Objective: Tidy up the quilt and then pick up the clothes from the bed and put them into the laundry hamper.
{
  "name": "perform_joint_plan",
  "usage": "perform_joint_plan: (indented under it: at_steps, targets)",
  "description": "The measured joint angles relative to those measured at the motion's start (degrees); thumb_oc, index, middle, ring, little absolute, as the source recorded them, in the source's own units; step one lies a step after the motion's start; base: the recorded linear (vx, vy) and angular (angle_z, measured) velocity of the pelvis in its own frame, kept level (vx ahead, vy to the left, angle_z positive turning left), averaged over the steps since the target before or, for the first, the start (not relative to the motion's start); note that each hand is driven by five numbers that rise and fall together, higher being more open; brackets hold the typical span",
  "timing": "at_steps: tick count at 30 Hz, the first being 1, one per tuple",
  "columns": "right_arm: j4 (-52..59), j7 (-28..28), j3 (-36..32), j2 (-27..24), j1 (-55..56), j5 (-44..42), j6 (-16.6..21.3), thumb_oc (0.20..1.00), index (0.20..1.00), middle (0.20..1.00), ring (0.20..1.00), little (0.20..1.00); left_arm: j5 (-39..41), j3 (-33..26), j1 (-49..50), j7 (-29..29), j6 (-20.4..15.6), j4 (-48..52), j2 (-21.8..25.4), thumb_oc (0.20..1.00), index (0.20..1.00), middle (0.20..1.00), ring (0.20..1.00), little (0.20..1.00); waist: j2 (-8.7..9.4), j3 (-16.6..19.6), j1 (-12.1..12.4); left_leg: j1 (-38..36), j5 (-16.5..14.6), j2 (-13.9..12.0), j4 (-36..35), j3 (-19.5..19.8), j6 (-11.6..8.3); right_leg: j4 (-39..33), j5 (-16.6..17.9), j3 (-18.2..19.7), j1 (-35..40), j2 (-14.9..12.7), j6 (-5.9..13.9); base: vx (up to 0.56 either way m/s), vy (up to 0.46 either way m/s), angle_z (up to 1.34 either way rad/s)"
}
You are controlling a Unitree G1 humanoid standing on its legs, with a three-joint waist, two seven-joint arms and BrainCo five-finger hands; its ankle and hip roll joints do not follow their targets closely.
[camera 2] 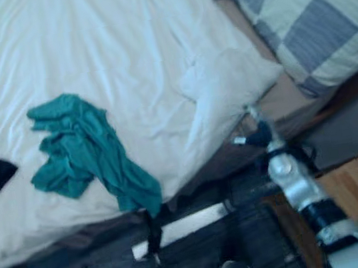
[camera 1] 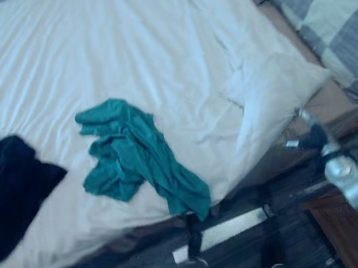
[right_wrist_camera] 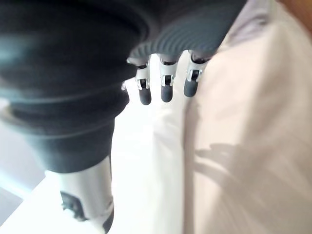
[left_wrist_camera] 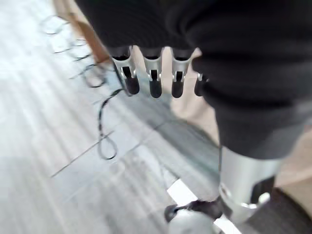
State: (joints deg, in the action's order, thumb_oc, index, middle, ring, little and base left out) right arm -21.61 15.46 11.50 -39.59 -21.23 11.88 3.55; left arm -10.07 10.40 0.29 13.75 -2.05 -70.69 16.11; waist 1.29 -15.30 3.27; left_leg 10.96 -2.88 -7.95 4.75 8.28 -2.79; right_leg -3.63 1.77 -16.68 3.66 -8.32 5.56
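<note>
Reaching in from the right, the right hand [camera 2: 258, 134] is hanging just off the near right corner of the white quilt [camera 1: 151, 37], fingers [right_wrist_camera: 165, 90] straight and holding nothing. A teal garment [camera 1: 135, 154] is lying well to its left, long axis running toward the bed's near edge; a dark garment [camera 1: 5, 187] is lying further left. The left hand [left_wrist_camera: 153, 80] is hanging relaxed and empty over the floor.

Each arm is built of silver-grey segments with a black band near the wrist. The left hand [left_wrist_camera: 161, 58] and the right hand [right_wrist_camera: 165, 73] are each covered by a dark ribbed sleeve. Silver fingers [left_wrist_camera: 155, 78] ending in dark rounded tips are set in a row beneath each cover.
</note>
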Motion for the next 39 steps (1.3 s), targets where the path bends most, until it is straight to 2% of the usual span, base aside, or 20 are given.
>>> perform_joint_plan:
  at_steps: [1,2,3,4,5,6,8,10,12,13,14,16,18,23,26,29,30,31,35,39]
  targets:
    - [-0.1,1.4,-0.2,-2.8,-1.6,1.2,-0.8,1.0,1.0,1.0,1.0,1.0,0.1,0.3,0.4,-0.1,0.0,0.8,-0.6,1.0,1.0,1.0,1.0,1.0,0.07,-0.3,-0.9,2.7,1.3,-1.6,2.9,-8.2,-1.06,-0.8,-0.1,-4.0,0.8,0.2,-0.18,-0.11,-0.296,1.63]
    - [-0.3,2.5,1.4,-4.5,-4.7,1.8,-2.2,1.0,1.0,1.0,1.0,1.0,0.0,0.5,1.6,-0.1,-0.1,1.5,-0.5,1.0,1.0,1.0,1.0,1.0,1.56,-1.2,-1.3,4.8,2.5,-2.5,6.9,-19.2,-0.19,-0.9,-0.2,-6.3,0.4,-0.1,-0.46,-0.09,-0.257,1.45]
    - [-0.4,3.1,2.5,-5.5,-8.1,2.1,-2.7,1.0,1.0,1.0,1.0,1.0,-0.1,0.5,1.7,-0.1,0.1,2.4,-0.2,1.0,1.0,1.0,1.0,1.0,1.23,-1.7,-1.2,5.6,3.2,-1.2,9.0,-24.5,1.28,-0.8,-0.2,-7.5,0.4,-0.6,-0.45,0.1,-0.187,1.09]
    - [-0.5,3.6,2.3,-5.3,-9.6,3.5,-2.7,1.0,1.0,1.0,1.0,1.0,-0.1,1.0,1.7,0.0,0.3,3.5,0.0,1.0,1.0,1.0,1.0,1.0,-0.21,-1.7,-0.8,3.0,8.8,0.4,4.4,-25.0,3.09,0.5,-0.3,-8.6,0.5,0.4,-0.36,0.18,-0.142,1.09]
    - [-0.9,3.5,3.2,-6.0,-9.4,3.8,-2.6,1.0,1.0,1.0,1.0,1.0,-0.2,1.0,1.3,-0.1,0.5,3.8,0.3,1.0,1.0,1.0,1.0,1.0,-0.58,-1.7,-1.0,3.1,11.0,1.0,3.0,-27.2,3.08,0.9,-0.3,-9.4,1.3,0.4,-0.35,0.19,-0.187,1.19]
    - [-2.5,3.2,3.7,-7.2,-10.3,4.0,-2.5,1.0,1.0,1.0,1.0,1.0,-0.2,2.4,1.2,-0.2,0.1,5.1,0.3,1.0,1.0,1.0,1.0,1.0,-2.63,-1.7,-0.7,2.7,11.1,0.2,1.5,-28.4,4.46,3.4,-2.0,-10.4,0.0,0.8,-0.01,0.03,-0.124,0.76]
    - [-8.3,3.4,6.8,-7.2,-20.6,3.9,-3.0,1.0,1.0,1.0,1.0,1.0,-0.2,3.3,0.8,-0.5,0.1,6.3,2.6,1.0,1.0,1.0,1.0,1.0,-2.27,-2.0,1.1,3.0,11.0,1.6,-2.2,-27.9,4.53,-1.6,-1.9,-8.8,-3.7,-0.6,0.38,-0.16,-0.11,0.28]
    - [-20.2,5.0,11.5,-7.3,-34.8,3.4,-2.7,1.0,1.0,1.0,1.0,1.0,-0.1,5.0,-1.9,0.0,-0.2,7.5,5.1,1.0,1.0,1.0,1.0,1.0,-4.33,-3.7,0.5,6.3,11.4,2.0,-4.1,-23.7,3.45,-0.9,0.8,-8.2,-8.5,-0.5,1.18,-0.15,-0.041,0.49]
    - [-27.8,5.5,14.4,-6.7,-43.2,2.3,-3.3,0.944,0.944,0.944,0.944,0.944,-0.1,5.9,-3.6,0.0,-0.7,7.7,6.0,1.0,1.0,1.0,1.0,1.0,-5.05,-4.3,2.2,9.2,11.8,0.6,-5.8,-25.1,0.74,-0.1,2.1,-7.9,-12.3,0.7,1.05,-0.09,0.009,0.0]
    - [-31.4,5.7,15.8,-5.8,-45.3,1.5,-2.8,0.304,0.304,0.304,0.304,0.304,0.1,6.3,-3.4,0.1,-0.7,7.5,5.7,1.0,1.0,1.0,1.0,1.0,-5.32,-5.2,2.4,9.9,12.7,0.2,-5.8,-25.3,0.86,0.1,2.9,-8.1,-13.0,0.9,0.55,-0.09,0.024,-0.08]
    - [-36.8,5.6,17.7,-4.1,-47.6,1.4,-2.9,0.2,0.2,0.2,0.2,0.2,0.2,7.4,-3.2,0.1,-0.8,7.1,5.2,1.0,1.0,1.0,1.0,1.0,-5.27,-6.5,2.6,9.9,12.9,0.1,-5.8,-25.7,0.78,0.7,2.9,-7.7,-13.7,0.9,0.56,-0.08,0.021,-0.12]
    - [-45.0,5.4,20.4,-3.7,-47.7,0.9,-3.0,0.2,0.2,0.2,0.2,0.2,0.6,7.9,-3.6,0.1,-1.0,6.8,3.8,1.0,1.0,1.0,1.0,1.0,-5.12,-8.3,3.3,10.2,13.2,0.2,-5.8,-26.5,1.18,2.2,2.7,-6.8,-15.1,0.3,0.38,-0.06,0.028,-0.15]
    - [-46.4,7.2,17.2,-3.7,-42.9,0.5,-3.1,0.2,0.2,0.2,0.2,0.2,1.1,8.1,-4.9,0.7,-1.3,7.2,2.5,1.0,1.0,1.0,1.0,1.0,-4.57,-10.1,2.7,10.2,13.6,1.0,-5.8,-26.6,1.82,2.7,2.9,-6.6,-15.2,-0.5,0.52,-0.04,0.033,0.01]
    - [-19.7,8.2,2.0,-6.6,-18.2,0.5,-1.8,0.2,0.2,0.2,0.2,0.2,2.3,6.0,-5.6,2.0,-1.7,10.5,2.7,1.0,1.0,1.0,1.0,1.0,-1.6,-11.4,1.3,6.0,13.4,1.4,-5.9,-26.2,2.3,2.1,2.8,-6.6,-10.3,-0.7,0.69,-0.03,0.021,0.1]
    - [-13.3,7.3,-1.6,-6.3,-6.1,0.8,-0.9,0.2,0.2,0.2,0.2,0.2,2.3,5.8,-5.9,2.0,-1.2,10.1,3.1,1.0,1.0,1.0,1.0,1.0,-0.2,-11.3,0.2,3.7,13.3,1.4,-5.9,-26.5,2.33,1.6,2.6,-6.3,-8.0,-0.7,0.63,0.01,0.028,-0.05]
    - [-10.1,5.5,-13.7,0.1,12.6,2.0,-0.6,0.2,0.2,0.2,0.2,0.2,0.8,2.3,-5.4,1.2,0.2,9.8,3.5,1.0,1.0,1.0,1.0,1.0,1.22,-11.0,-2.4,-0.9,12.2,1.7,-6.5,-26.5,2.56,0.0,2.6,-6.6,-2.8,-0.6,0.64,0.06,0.062,-0.01]
    - [-11.6,5.6,-13.4,1.0,14.0,1.7,-1.1,0.696,0.696,0.696,0.696,0.696,0.8,2.0,-4.4,1.2,0.2,9.4,3.9,1.0,1.0,1.0,1.0,1.0,1.65,-10.5,-2.7,-2.3,11.5,1.8,-7.0,-26.6,1.94,-0.2,2.4,-6.3,-1.7,-0.6,0.87,0.04,0.04,-0.19]
    - [-14.6,5.4,-14.8,3.0,16.6,1.1,-1.8,1.0,1.0,1.0,1.0,1.0,0.2,2.6,-4.0,1.1,0.5,8.9,4.2,1.0,1.0,1.0,1.0,1.0,2.88,-9.0,-4.8,-3.2,10.5,2.0,-7.5,-27.4,0.96,-1.1,2.1,-5.1,-1.2,-0.8,1.0,0.02,0.048,-0.34]
    - [-18.5,5.5,-16.7,6.3,21.0,-1.9,-3.6,1.0,1.0,1.0,1.0,1.0,0.1,2.2,-4.2,0.8,1.0,8.5,3.5,1.0,1.0,1.0,1.0,1.0,3.13,-7.3,-7.8,-3.6,10.5,1.9,-8.0,-28.3,0.78,-1.1,2.2,-4.2,-1.5,-0.9,1.05,0.06,0.069,-0.15]
    - [-27.8,6.1,-25.2,15.0,26.9,-12.4,-5.5,1.0,1.0,1.0,1.0,1.0,0.0,0.9,-1.4,-0.2,2.3,6.6,0.6,1.0,1.0,1.0,1.0,1.0,2.52,-0.9,-8.1,-5.5,10.6,2.1,-9.8,-29.3,0.63,-1.1,2.3,-3.6,-1.0,-1.0,1.13,0.01,0.08,-0.11]
